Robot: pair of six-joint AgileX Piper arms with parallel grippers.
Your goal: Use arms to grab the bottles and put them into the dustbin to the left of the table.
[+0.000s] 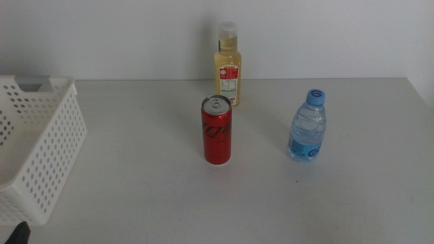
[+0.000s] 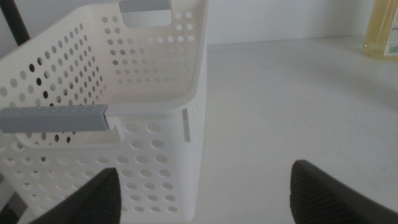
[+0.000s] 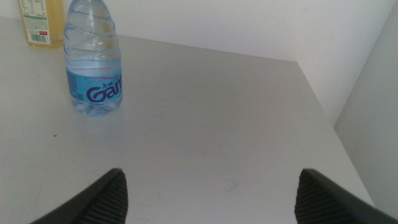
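Note:
Two bottles and a can stand upright on the table (image 1: 135,203). The yellow-juice bottle (image 1: 228,65) with a white cap is at the back centre. The slim red can (image 1: 217,130) stands in the middle. The clear water bottle (image 1: 308,127) with a blue cap is at the right. The white perforated dustbin (image 1: 37,146) sits at the left edge. My left gripper (image 2: 205,199) is open and empty beside the dustbin (image 2: 124,93). My right gripper (image 3: 208,199) is open and empty, short of the water bottle (image 3: 93,59). Only a dark tip (image 1: 20,234) shows at the middle view's bottom left.
A white wall rises behind the table. The table's right edge (image 3: 323,106) runs close to the right gripper, with a white wall beyond it. The juice bottle also shows in the left wrist view (image 2: 384,28) and the right wrist view (image 3: 40,22).

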